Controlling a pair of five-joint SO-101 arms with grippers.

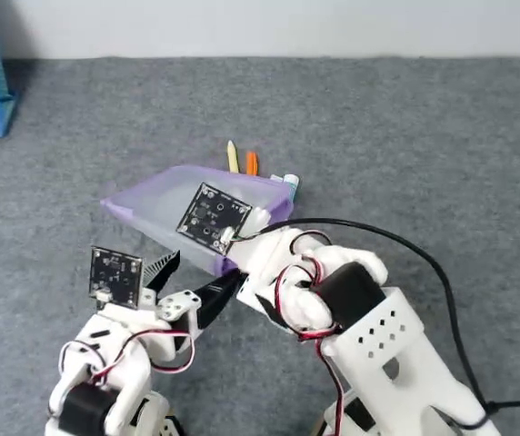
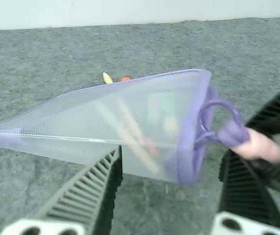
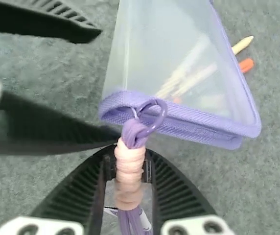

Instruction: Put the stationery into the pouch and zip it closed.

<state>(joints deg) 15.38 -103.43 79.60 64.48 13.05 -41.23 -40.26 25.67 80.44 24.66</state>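
The right gripper (image 3: 128,159) is clamped on the pink zip pull (image 3: 128,169) at the end of the purple pouch (image 3: 169,58). The left gripper (image 2: 172,164) stands close by, jaws apart. The pouch is held in the air, with pencils (image 1: 233,156) lying on the carpet beyond it.

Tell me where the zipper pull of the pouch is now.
In the right wrist view, the zipper pull sits at the corner of the pouch nearest the right gripper, clamped between that gripper's fingers.
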